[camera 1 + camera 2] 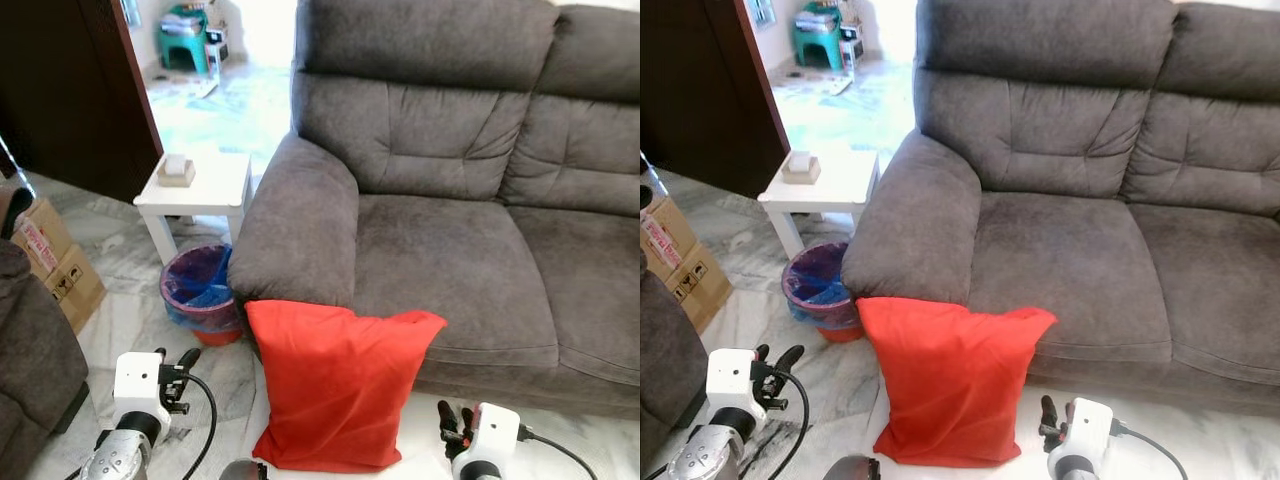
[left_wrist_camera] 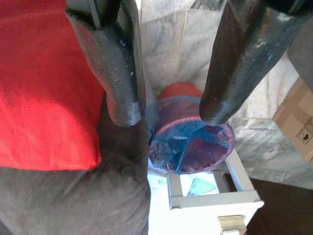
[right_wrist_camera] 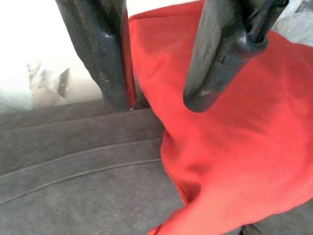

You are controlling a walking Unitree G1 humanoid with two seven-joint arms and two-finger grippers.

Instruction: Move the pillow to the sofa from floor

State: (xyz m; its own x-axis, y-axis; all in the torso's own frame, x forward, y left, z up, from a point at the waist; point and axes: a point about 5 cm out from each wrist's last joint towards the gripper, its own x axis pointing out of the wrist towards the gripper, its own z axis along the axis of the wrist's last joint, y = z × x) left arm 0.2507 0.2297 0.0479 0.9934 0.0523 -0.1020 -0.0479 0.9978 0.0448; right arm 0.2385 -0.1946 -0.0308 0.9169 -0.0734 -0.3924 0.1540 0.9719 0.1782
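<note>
I see the red pillow (image 1: 338,390) standing on the floor (image 1: 130,320) against the sofa (image 1: 440,250) (upright); left gripper (image 2: 168,110) and right gripper (image 3: 159,100) flank it, fingers spread, empty.

The pillow (image 1: 335,385) is plain red, the sofa (image 1: 450,200) grey, the floor (image 1: 120,310) white-grey marbled, the bin liner (image 1: 200,285) blue.

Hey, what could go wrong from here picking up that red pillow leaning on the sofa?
The soft red fabric pillow stands on the floor, propped against the grey suede sofa; a one-sided nudge might tip it flat. The left tool and right tool are open and off the pillow. The lined round bin sits near the left arm, so a wide swing could knock it.
</note>
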